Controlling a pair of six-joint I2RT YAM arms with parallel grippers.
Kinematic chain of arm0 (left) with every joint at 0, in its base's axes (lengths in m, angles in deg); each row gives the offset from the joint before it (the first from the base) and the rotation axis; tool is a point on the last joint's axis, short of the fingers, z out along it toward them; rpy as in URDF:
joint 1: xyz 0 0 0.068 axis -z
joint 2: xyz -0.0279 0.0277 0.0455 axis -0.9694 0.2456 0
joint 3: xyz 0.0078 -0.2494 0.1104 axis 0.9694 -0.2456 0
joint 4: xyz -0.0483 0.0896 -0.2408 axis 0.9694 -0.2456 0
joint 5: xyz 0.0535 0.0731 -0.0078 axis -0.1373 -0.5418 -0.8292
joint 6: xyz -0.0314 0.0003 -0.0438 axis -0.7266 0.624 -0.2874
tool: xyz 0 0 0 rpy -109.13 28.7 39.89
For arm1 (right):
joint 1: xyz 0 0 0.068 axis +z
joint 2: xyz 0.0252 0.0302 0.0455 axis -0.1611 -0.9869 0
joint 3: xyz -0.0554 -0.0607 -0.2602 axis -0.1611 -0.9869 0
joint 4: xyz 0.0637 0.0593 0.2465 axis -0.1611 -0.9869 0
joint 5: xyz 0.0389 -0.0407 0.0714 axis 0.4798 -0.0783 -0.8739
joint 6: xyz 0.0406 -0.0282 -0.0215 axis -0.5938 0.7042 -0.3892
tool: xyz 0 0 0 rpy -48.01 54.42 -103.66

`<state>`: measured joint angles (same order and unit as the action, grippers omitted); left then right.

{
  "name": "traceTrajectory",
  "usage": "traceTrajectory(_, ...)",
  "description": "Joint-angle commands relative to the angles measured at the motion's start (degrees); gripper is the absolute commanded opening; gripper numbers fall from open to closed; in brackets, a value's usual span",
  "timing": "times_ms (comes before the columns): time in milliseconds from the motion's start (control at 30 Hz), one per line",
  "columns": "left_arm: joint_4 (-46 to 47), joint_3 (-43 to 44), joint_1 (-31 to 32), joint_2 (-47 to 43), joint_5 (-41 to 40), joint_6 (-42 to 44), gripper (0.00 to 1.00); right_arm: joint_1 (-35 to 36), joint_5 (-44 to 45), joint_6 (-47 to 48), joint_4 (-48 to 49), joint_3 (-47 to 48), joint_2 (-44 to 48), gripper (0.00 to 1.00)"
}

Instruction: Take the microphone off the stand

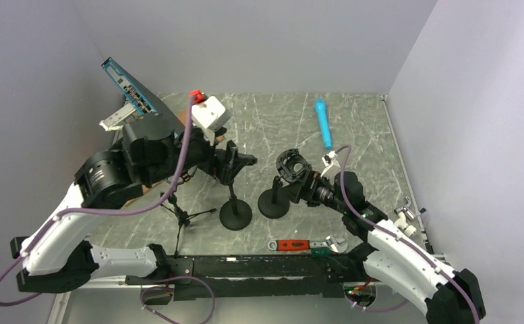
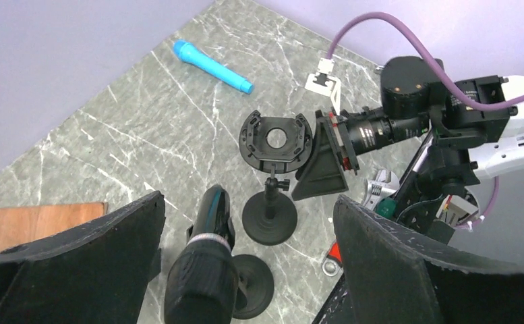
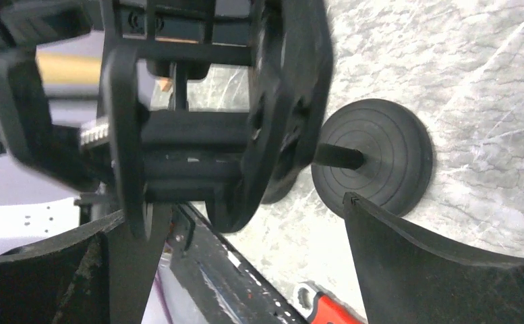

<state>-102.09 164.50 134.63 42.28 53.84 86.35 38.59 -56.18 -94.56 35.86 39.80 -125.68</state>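
Note:
A black microphone (image 2: 201,260) lies roughly level in a small black stand with a round base (image 2: 259,283), which also shows in the top view (image 1: 235,214). My left gripper (image 2: 249,270) is open, with one finger on each side of the microphone and not touching it; in the top view the left gripper (image 1: 235,160) hides the microphone. A second stand (image 1: 273,204) carries an empty round ring holder (image 1: 291,165). My right gripper (image 1: 301,181) is open beside that ring (image 3: 272,101). A blue microphone (image 1: 323,123) lies on the table at the back.
A small tripod (image 1: 181,216) stands left of the stands. A red-handled adjustable wrench (image 1: 293,245) lies near the front rail. A wooden board (image 2: 40,219) lies at the left.

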Motion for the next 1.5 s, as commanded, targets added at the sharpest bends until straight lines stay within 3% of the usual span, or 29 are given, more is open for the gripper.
traceTrajectory(0, 5.6, -3.7, 0.1, -4.7, -4.2, -1.1, 0.99, 3.6, 7.6, 6.4, 8.3, -3.2, 5.0, 1.00)
traceTrajectory(200, -0.4, -5.1, 0.1, -7.3, -8.9, -1.5, 0.99, 5.8, 8.2, 6.2, 1.4, -1.7, 12.8, 1.00)
traceTrajectory(467, -3.8, -6.5, 0.1, -12.8, -11.7, -2.4, 0.99, 6.6, -10.1, 14.9, -6.0, 8.3, 15.4, 1.00)
traceTrajectory(633, -5.0, -8.7, 0.0, -17.3, -13.1, -4.0, 0.99, 6.8, -16.7, 20.8, -7.7, 18.5, 10.6, 1.00)
traceTrajectory(967, -4.5, -17.2, 0.1, -28.4, -10.1, -10.7, 0.99, 9.2, -16.5, 35.2, -7.3, 40.9, -9.7, 1.00)
traceTrajectory(1100, -3.3, -22.4, 0.1, -32.8, -7.6, -13.7, 0.99, 14.7, -10.1, 43.9, -12.0, 49.8, -17.0, 1.00)
traceTrajectory(1233, -1.2, -27.6, 0.1, -36.9, -5.7, -16.4, 0.99, 22.2, 1.7, 52.8, -14.6, 55.1, -22.2, 1.00)
traceTrajectory(1467, -0.9, -32.0, 0.1, -39.3, -2.5, -18.4, 0.99, 28.6, 3.2, 59.4, -14.1, 59.8, -27.6, 1.00)
